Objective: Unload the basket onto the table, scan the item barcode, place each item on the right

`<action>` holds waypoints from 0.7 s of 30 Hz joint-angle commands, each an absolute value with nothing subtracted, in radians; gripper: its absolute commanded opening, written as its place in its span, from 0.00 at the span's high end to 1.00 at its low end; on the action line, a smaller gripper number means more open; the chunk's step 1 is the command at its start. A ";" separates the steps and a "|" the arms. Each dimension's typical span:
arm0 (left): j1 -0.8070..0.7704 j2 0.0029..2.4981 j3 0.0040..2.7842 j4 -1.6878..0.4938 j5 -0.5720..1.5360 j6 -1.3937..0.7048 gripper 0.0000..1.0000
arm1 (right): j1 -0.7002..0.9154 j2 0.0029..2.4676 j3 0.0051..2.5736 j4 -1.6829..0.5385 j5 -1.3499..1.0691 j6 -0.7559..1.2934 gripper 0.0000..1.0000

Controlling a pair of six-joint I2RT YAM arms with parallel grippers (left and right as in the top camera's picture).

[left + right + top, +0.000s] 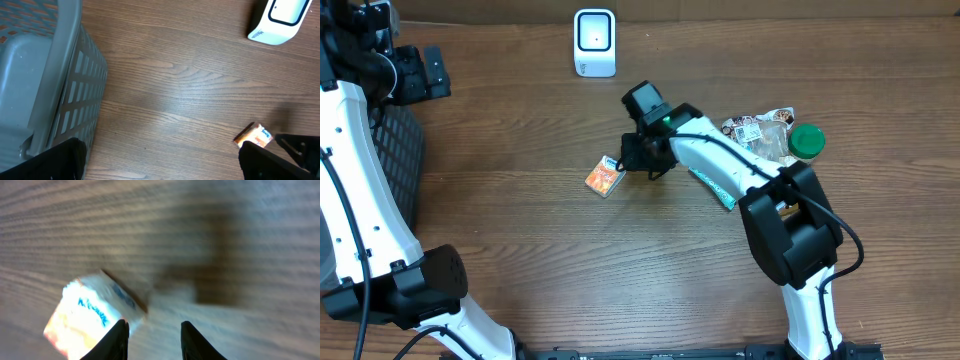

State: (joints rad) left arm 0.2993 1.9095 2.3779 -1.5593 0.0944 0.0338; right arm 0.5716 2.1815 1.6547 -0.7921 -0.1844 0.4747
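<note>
The orange packet (605,178) lay flat on the bench (520,230) just left of centre in the overhead view, below and well apart from the white scanner (594,42) standing at the top centre. The right tool (632,160) hung low over the bench just beside the packet's right end, its arm reaching in from the lower right of the frame.

In the right wrist view the right tool (152,341) had its two fingers (119,339) parted with only bare wood between them, gripping nothing. The packet (87,316) sat at the lower left of that frame, its corner right at the left-hand finger; the blur hid whether the two touched.

The left tool (425,72) sat at the upper left of the overhead view, above the dark basket (402,160) at the left edge. In the left wrist view the left tool (160,167) was spread wide, one dark finger in each bottom corner and nothing held. The grey basket (55,75) filled the left of that frame, the scanner (280,20) showed at the upper right, and the packet (255,136) lay at the lower right.

At the right of the overhead view a green-lidded jar (807,141) and some wrappers (755,130) lay together beside the right arm.
</note>
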 commanded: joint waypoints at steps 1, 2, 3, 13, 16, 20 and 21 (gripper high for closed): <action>0.299 1.893 2.397 -1.559 0.101 0.049 0.00 | 0.533 2.133 1.711 -0.841 -0.290 0.472 0.70; 0.299 1.893 2.397 -1.559 0.101 0.049 0.01 | 0.532 2.131 1.711 -0.855 -0.290 0.476 0.73; 0.299 1.893 2.397 -1.559 0.101 0.049 0.00 | 0.532 2.131 1.710 -0.871 -0.289 0.480 0.76; 0.299 1.893 2.397 -1.559 0.101 0.049 0.00 | 0.596 2.209 1.667 -0.796 -0.134 0.554 0.96; 0.299 1.893 2.397 -1.559 0.101 0.049 0.01 | 0.605 2.233 1.667 -0.787 -0.112 0.553 0.96; 0.299 1.893 2.397 -1.559 0.101 0.049 0.01 | 0.608 2.241 1.665 -0.787 -0.097 0.550 0.96; 0.299 1.893 2.397 -1.559 0.101 0.049 0.00 | 0.608 2.241 1.665 -0.783 -0.097 0.550 0.96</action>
State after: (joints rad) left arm 0.2993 1.9095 2.3779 -1.5593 0.0944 0.0338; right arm 0.6106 2.2238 1.6756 -0.7918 -0.1303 0.5465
